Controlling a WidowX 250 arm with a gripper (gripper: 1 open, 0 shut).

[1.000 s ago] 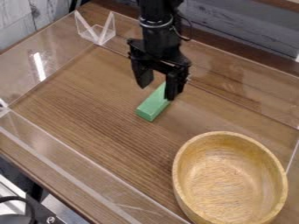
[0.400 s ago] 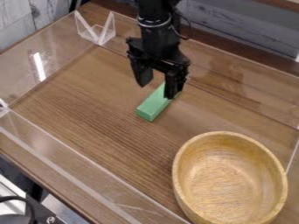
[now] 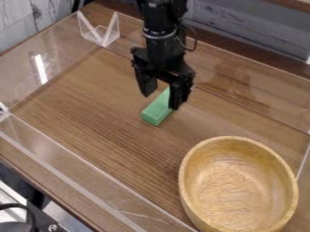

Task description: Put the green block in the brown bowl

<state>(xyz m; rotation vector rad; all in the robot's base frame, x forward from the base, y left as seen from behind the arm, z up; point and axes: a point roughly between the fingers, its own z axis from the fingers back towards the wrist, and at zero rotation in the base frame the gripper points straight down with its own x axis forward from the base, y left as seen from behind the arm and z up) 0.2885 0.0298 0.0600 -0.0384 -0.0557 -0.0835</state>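
Note:
The green block lies flat on the wooden table, a short bright green bar pointing away from the camera. Directly over its far end hangs my black gripper, jaws open, one finger left of the block and the other on its right. Nothing is gripped between them. The brown bowl, large, round and light tan with grain rings, sits empty at the front right, well apart from the block.
Clear acrylic walls fence the wooden table on the left, front and back. A clear stand sits at the back left corner. A grey plank wall runs behind.
The gripper has shifted slightly left and lower over the block, still open. The block and bowl have not moved.

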